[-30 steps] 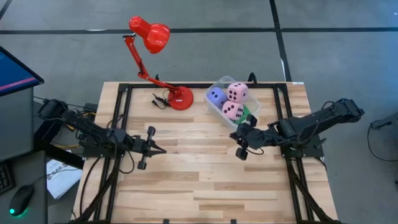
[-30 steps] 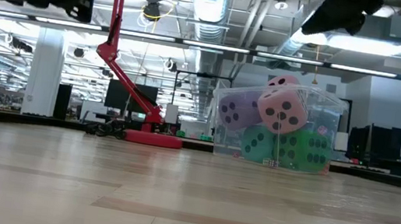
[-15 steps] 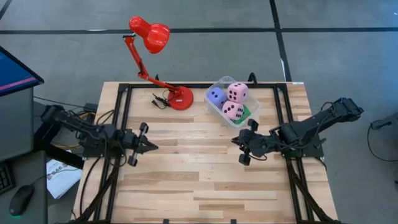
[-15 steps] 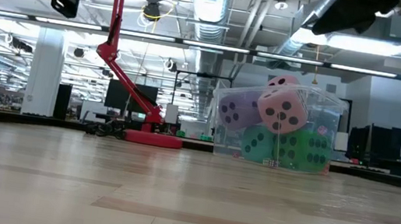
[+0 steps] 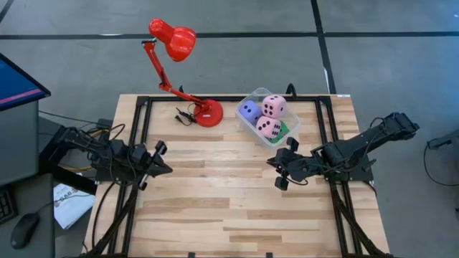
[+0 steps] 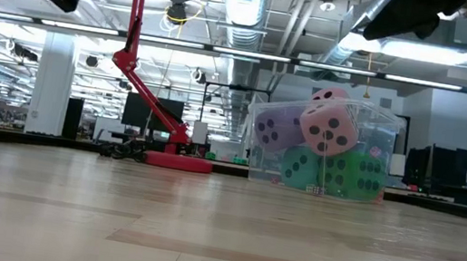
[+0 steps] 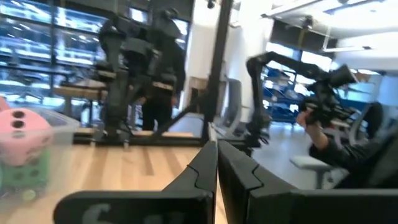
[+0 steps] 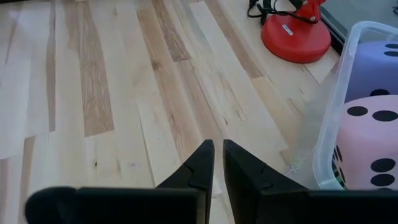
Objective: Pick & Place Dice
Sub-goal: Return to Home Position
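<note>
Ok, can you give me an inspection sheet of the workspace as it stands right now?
Surface: wooden table, no spills or marks seen.
Job's things: purple-blue die, pink die, second pink die and green die, all inside the clear tub at the far right; tiny dice too small to tell.
Clutter: red desk lamp on the far edge, beside the tub, apart from it.
Grippers: left gripper shut, empty, above the table's left side; right gripper shut, empty, near the tub, not touching it.
Cables: lamp cord bunched by the lamp's base; arm cables off the left edge.
Surroundings: monitor and mouse left of the table.
</note>
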Robot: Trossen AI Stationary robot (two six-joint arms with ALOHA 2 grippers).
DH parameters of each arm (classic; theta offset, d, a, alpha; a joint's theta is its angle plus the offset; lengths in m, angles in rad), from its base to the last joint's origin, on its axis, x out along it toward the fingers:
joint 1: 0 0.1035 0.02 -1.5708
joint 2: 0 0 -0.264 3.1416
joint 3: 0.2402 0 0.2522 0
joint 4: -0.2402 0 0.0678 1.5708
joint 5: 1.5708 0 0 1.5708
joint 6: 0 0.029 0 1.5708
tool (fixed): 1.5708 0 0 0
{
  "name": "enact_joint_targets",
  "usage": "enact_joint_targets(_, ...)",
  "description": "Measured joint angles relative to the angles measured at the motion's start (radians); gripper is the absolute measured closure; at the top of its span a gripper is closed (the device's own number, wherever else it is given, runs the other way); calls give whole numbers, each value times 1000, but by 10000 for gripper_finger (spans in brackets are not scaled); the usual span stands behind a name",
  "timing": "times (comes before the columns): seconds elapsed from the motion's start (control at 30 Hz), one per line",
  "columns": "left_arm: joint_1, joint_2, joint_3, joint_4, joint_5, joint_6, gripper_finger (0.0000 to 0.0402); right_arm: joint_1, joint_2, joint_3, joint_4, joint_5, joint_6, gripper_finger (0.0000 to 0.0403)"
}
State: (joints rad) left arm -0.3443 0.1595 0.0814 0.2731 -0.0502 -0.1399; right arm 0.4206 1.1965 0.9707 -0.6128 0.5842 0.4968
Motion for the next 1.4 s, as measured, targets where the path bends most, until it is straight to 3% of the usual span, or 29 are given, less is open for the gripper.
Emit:
enact_joint_targets(0.37, 0, -100, 0, -43, 285, 89, 401, 54, -3, 0, 12, 18, -5, 371)
enact_joint_targets(0.9, 1, -159, 24, -151, 291, 117, 401, 124, -164, -1, 16, 45, -48, 372)
enact_joint_targets(1.4, 0, -159, -28, -197, 284, 143, 401, 121, -204, 0, 4, 45, -63, 372)
